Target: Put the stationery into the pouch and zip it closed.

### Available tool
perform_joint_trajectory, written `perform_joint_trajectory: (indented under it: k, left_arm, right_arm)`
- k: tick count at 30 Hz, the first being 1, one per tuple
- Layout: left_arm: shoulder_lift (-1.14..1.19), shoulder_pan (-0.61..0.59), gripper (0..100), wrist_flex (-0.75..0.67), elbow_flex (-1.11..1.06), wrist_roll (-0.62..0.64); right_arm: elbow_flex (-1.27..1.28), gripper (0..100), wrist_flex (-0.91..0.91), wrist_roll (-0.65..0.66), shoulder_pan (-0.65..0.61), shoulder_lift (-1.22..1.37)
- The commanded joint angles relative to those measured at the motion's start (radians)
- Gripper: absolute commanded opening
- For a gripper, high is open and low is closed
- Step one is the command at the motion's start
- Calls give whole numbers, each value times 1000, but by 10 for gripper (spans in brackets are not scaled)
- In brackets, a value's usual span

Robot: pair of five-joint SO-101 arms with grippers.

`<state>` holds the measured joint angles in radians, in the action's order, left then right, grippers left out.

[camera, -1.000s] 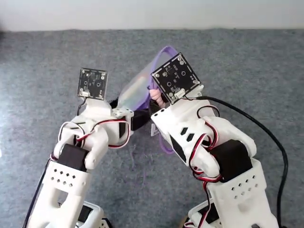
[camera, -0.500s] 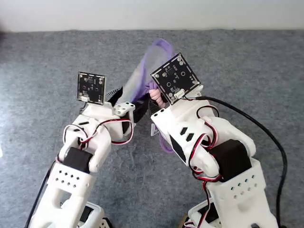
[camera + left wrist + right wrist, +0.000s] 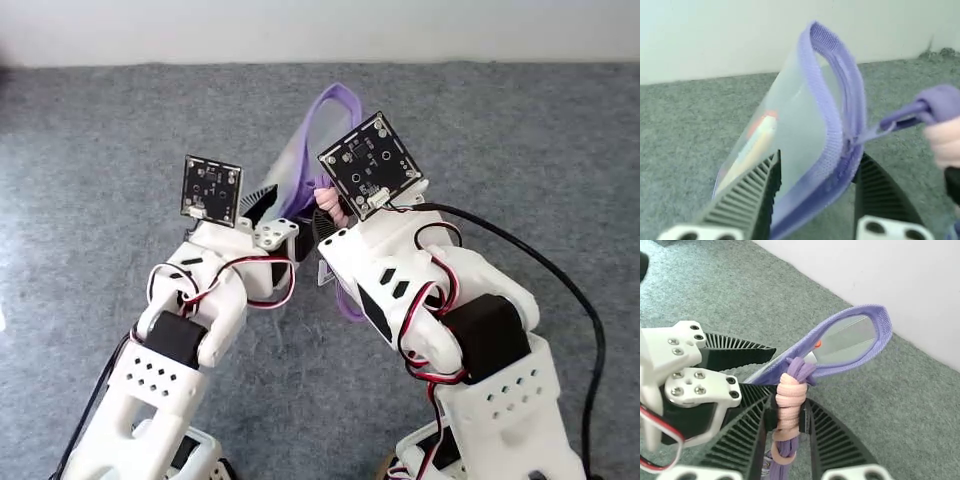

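Grey tabletop [image 3: 100,150] below; left jaws are closing on the pouch [image 3: 295,170] upright to brace it; right jaws pinch its pull cord [image 3: 789,397], likely for zipping shut.

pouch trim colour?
Purple trim on a clear pouch; clearest in the left wrist view.

One translucent pouch [image 3: 292,168], one knotted pink-and-purple pull cord [image 3: 789,399], two arms, left arm [image 3: 190,315] and right arm [image 3: 430,300], bearing one claw apiece, left claw [image 3: 820,159] and right claw [image 3: 788,409], one black cable [image 3: 560,280], one grey surface [image 3: 100,130]
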<state>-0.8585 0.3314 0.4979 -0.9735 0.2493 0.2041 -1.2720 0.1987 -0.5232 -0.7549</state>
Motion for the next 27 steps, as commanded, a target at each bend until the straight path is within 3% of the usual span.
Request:
perform_joint_trajectory:
  k: [1, 7, 14, 20, 27]
  left_arm:
    - [-20, 6, 217, -54, 19, 9]
    - [-18, 41, 201, -94, 19, 9]
    - [-26, 77, 9, -94, 18, 6]
    - [-28, 72, 13, -86, 12, 5]
    - [-28, 75, 12, -2, 12, 5]
  right_arm:
    - [-52, 8, -4, 9, 10, 4]
    - [-52, 8, -4, 54, 10, 4]
    - [-52, 8, -4, 58, 12, 4]
    - [-52, 8, 10, 58, 45, 10]
    - [-60, 8, 153, 75, 182, 90]
